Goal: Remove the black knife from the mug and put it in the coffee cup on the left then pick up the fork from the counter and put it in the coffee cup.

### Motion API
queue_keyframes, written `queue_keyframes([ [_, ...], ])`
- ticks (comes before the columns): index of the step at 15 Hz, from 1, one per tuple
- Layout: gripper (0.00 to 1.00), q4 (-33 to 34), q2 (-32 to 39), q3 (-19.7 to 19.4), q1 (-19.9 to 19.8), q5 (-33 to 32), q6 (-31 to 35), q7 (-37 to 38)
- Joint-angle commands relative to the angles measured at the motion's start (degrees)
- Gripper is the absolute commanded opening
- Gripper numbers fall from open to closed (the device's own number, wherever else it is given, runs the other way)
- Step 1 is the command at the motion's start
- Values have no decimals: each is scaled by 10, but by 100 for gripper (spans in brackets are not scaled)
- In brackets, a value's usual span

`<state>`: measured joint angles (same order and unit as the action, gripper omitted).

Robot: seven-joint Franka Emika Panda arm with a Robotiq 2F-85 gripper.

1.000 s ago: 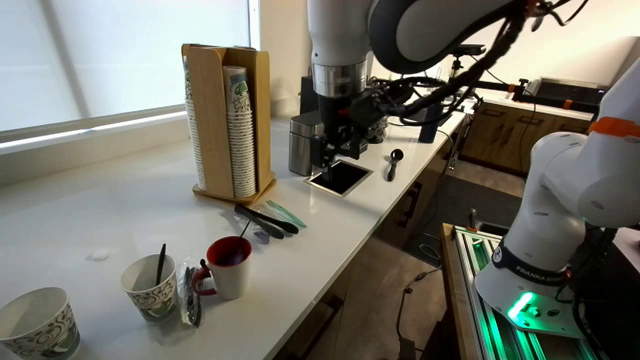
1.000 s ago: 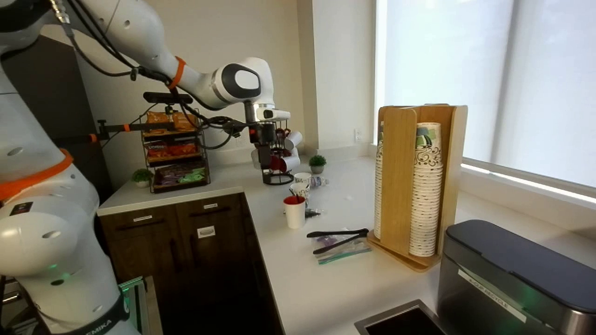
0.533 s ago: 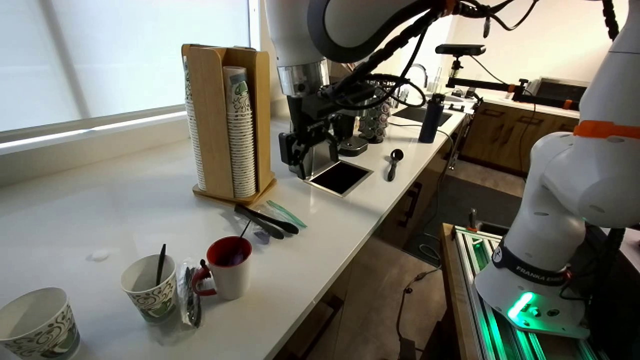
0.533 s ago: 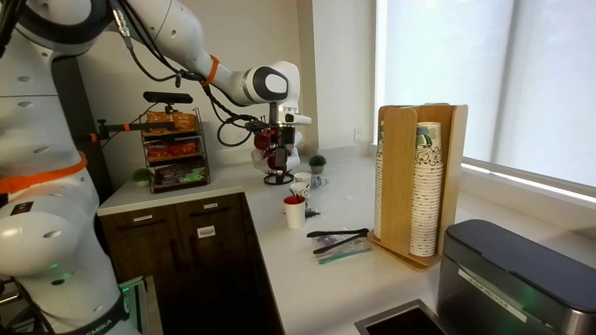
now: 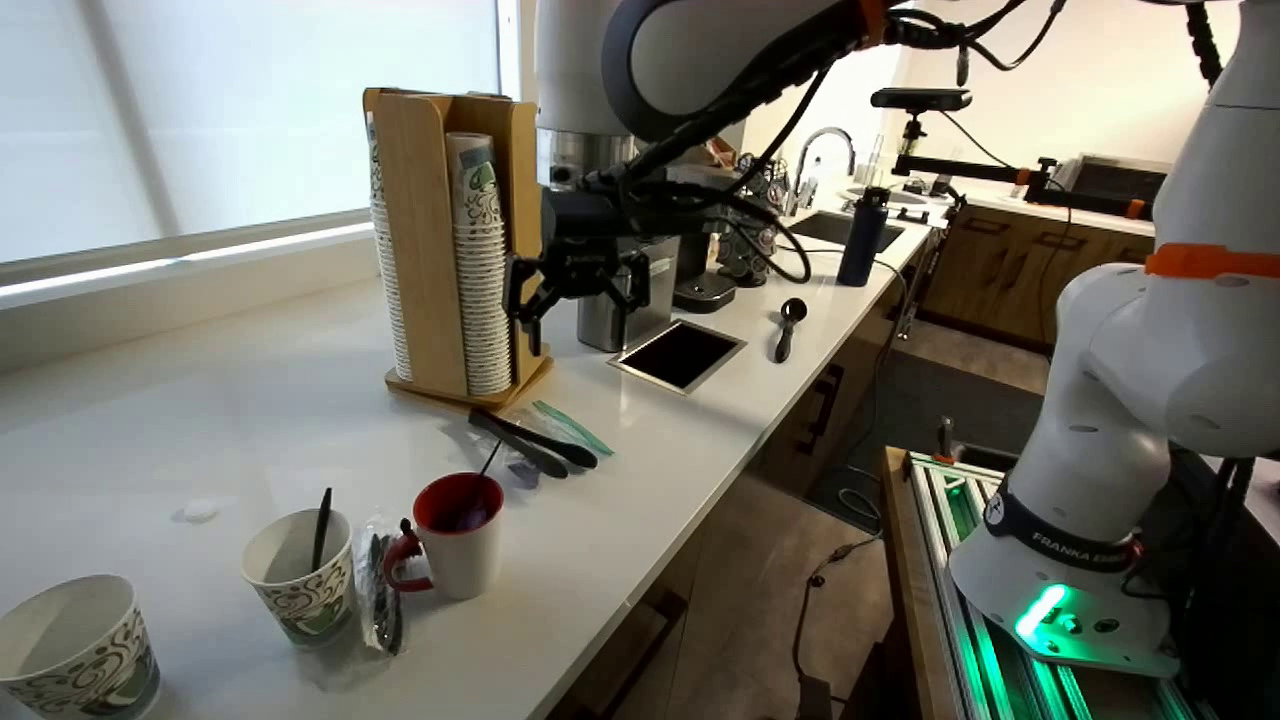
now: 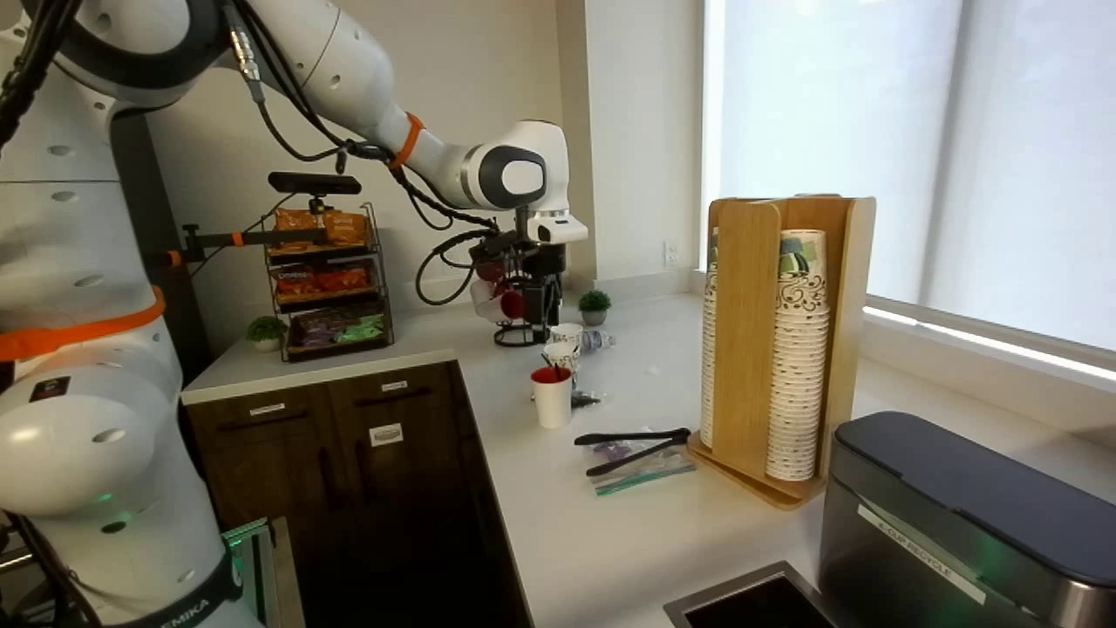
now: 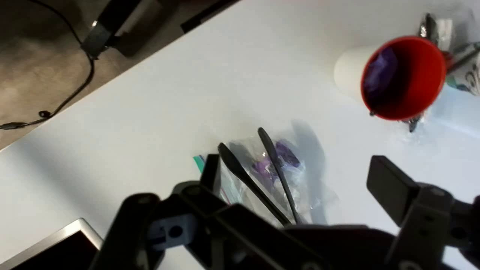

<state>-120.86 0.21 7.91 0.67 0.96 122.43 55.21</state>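
Tool (image 5: 577,332) spread above the counter (image 5: 280,420); slim dark utensils (image 5: 321,530) in mug (image 5: 464,560) and coffee cup (image 5: 310,605)

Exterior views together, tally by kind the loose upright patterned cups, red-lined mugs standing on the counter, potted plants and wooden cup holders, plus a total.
Loose upright patterned cups: 2
Standing red-lined mugs: 1
Potted plants: 2
Wooden cup holders: 1
Total: 6

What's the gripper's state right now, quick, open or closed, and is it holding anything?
Gripper: open, holding nothing.
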Motion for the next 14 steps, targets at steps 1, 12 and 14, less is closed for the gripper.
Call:
queue_keyframes([
  [1, 100, -23, 22, -10, 22, -40, 121, 114],
  [12, 100, -6, 51, -24, 34, -66, 157, 116],
  [14, 100, -4, 65, -24, 40, -62, 181, 109],
])
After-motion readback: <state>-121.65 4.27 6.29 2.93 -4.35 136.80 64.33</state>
